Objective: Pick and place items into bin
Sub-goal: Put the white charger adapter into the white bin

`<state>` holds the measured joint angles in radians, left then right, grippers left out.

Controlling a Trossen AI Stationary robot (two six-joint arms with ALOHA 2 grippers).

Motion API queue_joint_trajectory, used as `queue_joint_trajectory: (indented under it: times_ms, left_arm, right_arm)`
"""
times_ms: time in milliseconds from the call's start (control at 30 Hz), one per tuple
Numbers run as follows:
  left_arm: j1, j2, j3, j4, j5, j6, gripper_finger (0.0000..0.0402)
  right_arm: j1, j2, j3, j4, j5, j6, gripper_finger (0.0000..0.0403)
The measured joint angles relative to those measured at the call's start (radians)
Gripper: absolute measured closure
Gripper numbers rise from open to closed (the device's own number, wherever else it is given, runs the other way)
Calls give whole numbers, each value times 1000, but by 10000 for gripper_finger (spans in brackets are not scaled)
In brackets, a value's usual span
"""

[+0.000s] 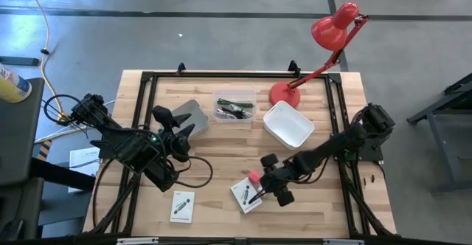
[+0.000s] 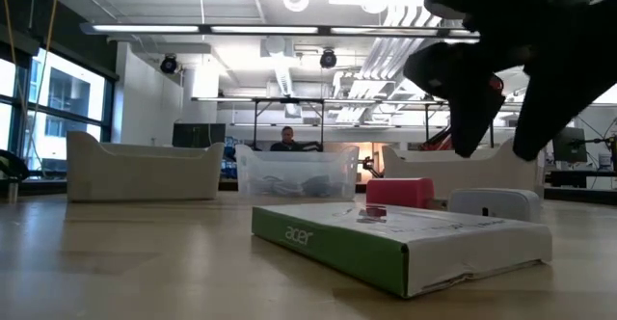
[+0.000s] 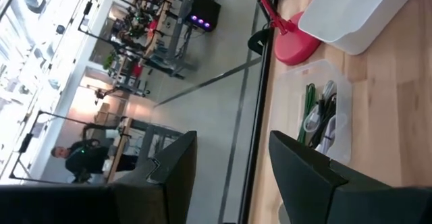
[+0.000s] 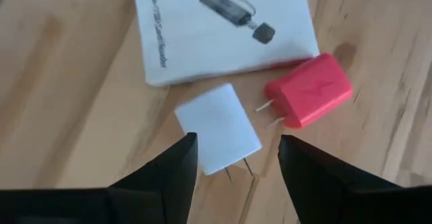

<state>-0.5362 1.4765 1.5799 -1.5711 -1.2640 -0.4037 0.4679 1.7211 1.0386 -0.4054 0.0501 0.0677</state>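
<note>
My right gripper (image 4: 236,158) is open and points down over the table's near middle (image 1: 259,190). Its fingers stand on either side of a small white square plug (image 4: 219,128), just above it, touching nothing. A pink plug (image 4: 309,90) lies next to it, and both rest beside a flat white card (image 4: 223,25) with dark print. A second card (image 1: 182,206) lies near the front edge. My left gripper (image 1: 177,124) is open and empty, raised beside a grey bin (image 1: 193,115). A clear bin (image 1: 234,106) holds a green cable and coiled cables (image 3: 318,116).
A white bin (image 1: 289,124) stands right of the clear bin. A red desk lamp (image 1: 333,29) stands with its base (image 1: 284,93) at the table's far right. In the low view the card box (image 2: 386,243) lies closest. A person shows far beyond the table (image 2: 286,139).
</note>
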Motion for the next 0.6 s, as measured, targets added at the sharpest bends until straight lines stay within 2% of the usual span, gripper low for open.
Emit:
queue_joint_trajectory:
  times_ms: [400,600]
  left_arm:
    - [0,0,0,0,18,-51,229]
    - [0,0,0,1,18,-73,229]
  right_arm:
    - [39,67,0,75,-26,-114,216]
    - [45,81,0,97,62,-136,223]
